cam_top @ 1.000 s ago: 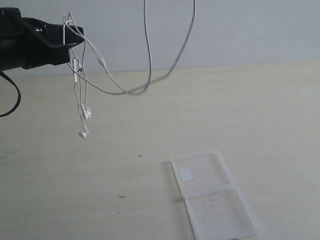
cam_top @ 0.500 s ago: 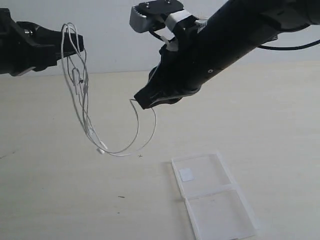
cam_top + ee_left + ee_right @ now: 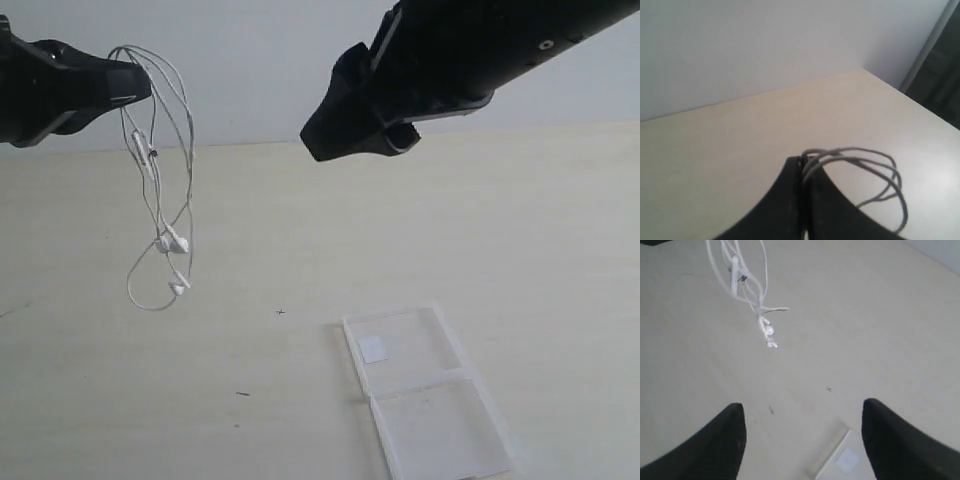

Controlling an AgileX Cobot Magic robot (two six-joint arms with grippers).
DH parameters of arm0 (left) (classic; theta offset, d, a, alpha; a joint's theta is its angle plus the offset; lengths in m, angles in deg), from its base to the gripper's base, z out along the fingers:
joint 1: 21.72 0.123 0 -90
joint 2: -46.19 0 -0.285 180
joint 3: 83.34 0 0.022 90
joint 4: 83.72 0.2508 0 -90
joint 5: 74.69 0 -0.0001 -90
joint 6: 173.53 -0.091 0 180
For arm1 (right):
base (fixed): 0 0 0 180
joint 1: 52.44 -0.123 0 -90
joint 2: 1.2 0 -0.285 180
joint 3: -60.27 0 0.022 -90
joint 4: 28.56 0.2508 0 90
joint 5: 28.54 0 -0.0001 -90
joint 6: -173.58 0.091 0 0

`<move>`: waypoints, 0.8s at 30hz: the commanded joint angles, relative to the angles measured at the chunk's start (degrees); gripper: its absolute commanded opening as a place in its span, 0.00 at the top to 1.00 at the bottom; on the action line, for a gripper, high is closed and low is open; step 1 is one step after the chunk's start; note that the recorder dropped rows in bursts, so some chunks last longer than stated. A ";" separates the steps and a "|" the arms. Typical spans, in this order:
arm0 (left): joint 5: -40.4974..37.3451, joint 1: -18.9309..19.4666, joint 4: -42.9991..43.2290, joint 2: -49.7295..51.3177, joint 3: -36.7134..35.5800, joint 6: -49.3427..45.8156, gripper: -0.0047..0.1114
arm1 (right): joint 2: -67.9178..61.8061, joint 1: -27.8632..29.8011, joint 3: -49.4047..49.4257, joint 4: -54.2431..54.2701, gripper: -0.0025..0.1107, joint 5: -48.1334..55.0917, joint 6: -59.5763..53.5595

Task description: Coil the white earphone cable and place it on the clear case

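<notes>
So far the coil is gathered but not placed: your left gripper [image 3: 135, 85], pinched shut, holds the cable [image 3: 175, 243] in loose hanging loops, earbuds lowest, well left of the case; your right gripper [image 3: 355, 140] stands wide open and empty, high over the middle; the case [image 3: 430, 420] lies open at lower right, nothing on it. Half a second ago the right gripper held the cable's far end low; now it has let go and lifted; carrying over and setting down remain.

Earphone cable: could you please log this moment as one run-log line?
left gripper: shut on white earphone cable, loops hanging | right gripper: open, empty | clear case: open flat, cable not yet on it
</notes>
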 commanded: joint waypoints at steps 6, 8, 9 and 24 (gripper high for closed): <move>2.62 -0.26 -9.23 -0.48 0.33 0.55 0.96 | 0.15 -0.13 -0.17 6.61 0.31 2.53 -3.10; 2.95 -0.26 -12.04 -0.48 0.33 -0.20 0.96 | -0.48 -0.13 -0.17 9.52 0.30 2.70 -5.59; 3.51 -0.26 -13.50 -0.48 0.33 -1.24 0.96 | -1.02 -0.13 0.00 11.97 0.30 2.68 -7.68; 11.52 -0.26 -27.40 -0.48 0.33 -7.65 0.96 | -7.33 -0.13 -0.02 23.95 0.30 -9.08 -22.83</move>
